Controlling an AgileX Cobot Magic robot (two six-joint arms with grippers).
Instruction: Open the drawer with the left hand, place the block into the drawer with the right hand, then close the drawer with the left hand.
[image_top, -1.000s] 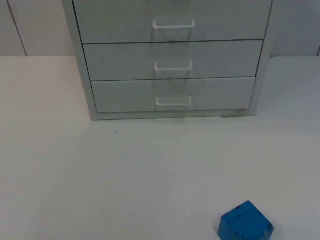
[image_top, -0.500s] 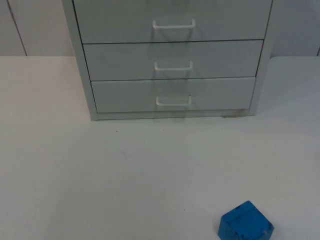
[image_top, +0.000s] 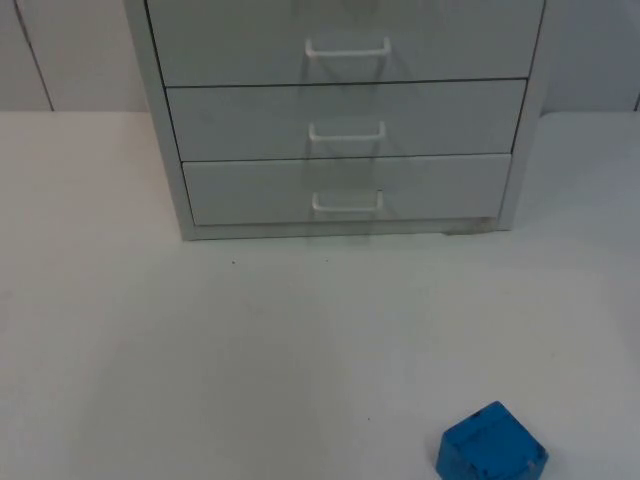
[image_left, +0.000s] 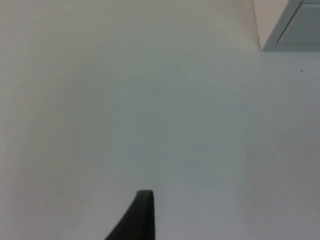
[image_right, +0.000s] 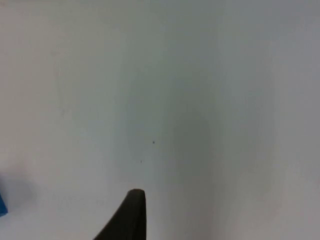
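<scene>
Only the grippers have moved since the earlier frames. Cabinet (image_top: 340, 110): far side of table (image_top: 200, 350), three drawers shut, handles (image_top: 347, 203) facing near. Blue block (image_top: 491, 445): near right, untouched. Left gripper (image_left: 142, 215) and right gripper (image_right: 131, 212): above bare table; jaw state cannot be told. Advice: approach one handle squarely, pull straight.

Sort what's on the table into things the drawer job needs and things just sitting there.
Needed for the job:
- drawer unit, all three drawers shut
- blue block on the table, in front of the unit
- left hand, over bare table
- right hand, over bare table

Just sitting there:
- nothing else apart from the white table
</scene>
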